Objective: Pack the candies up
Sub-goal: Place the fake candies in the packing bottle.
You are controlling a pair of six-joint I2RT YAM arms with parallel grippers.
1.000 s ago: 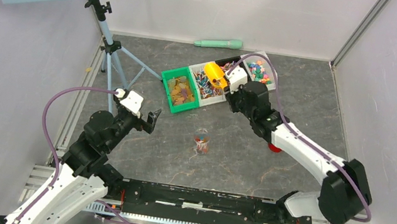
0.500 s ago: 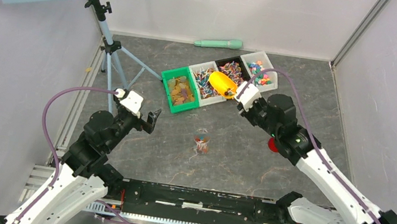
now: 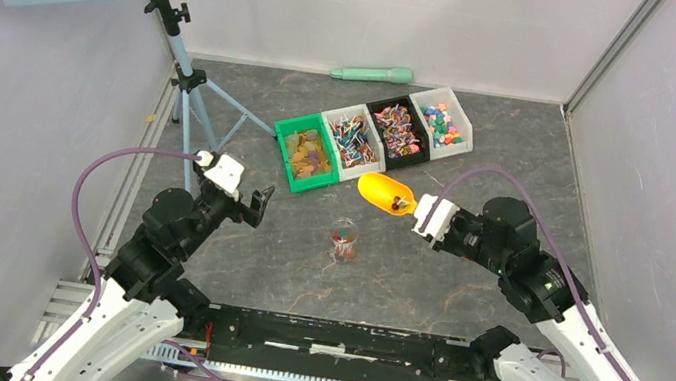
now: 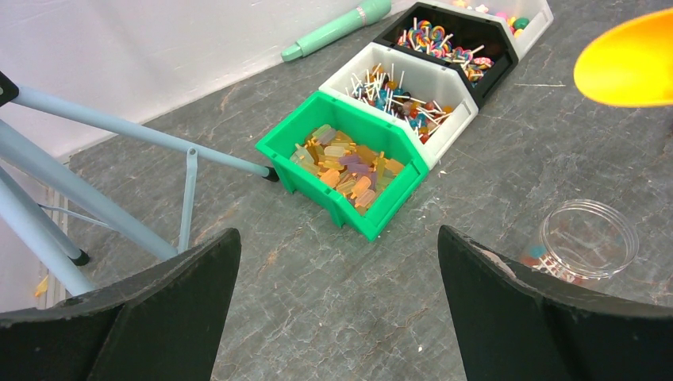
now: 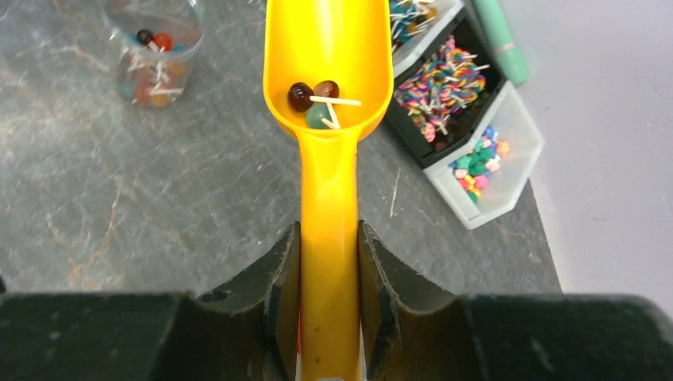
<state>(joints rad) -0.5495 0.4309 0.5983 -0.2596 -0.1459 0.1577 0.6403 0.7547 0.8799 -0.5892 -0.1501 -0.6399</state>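
The right gripper [image 5: 328, 242] is squeezed partway shut on the handle of the yellow scoop [image 5: 328, 48]. A few lollipop candies [image 5: 315, 99] sit in the scoop's bowl, ahead of the gripper. The scoop points straight out from the gripper, but the clear cup [image 5: 155, 48] is nearer the robot than its tip, not under it. So the scoop likely has to swing toward the robot, over the cup. The left gripper [image 3: 257, 201] hangs wide open and empty on the cup's other side.
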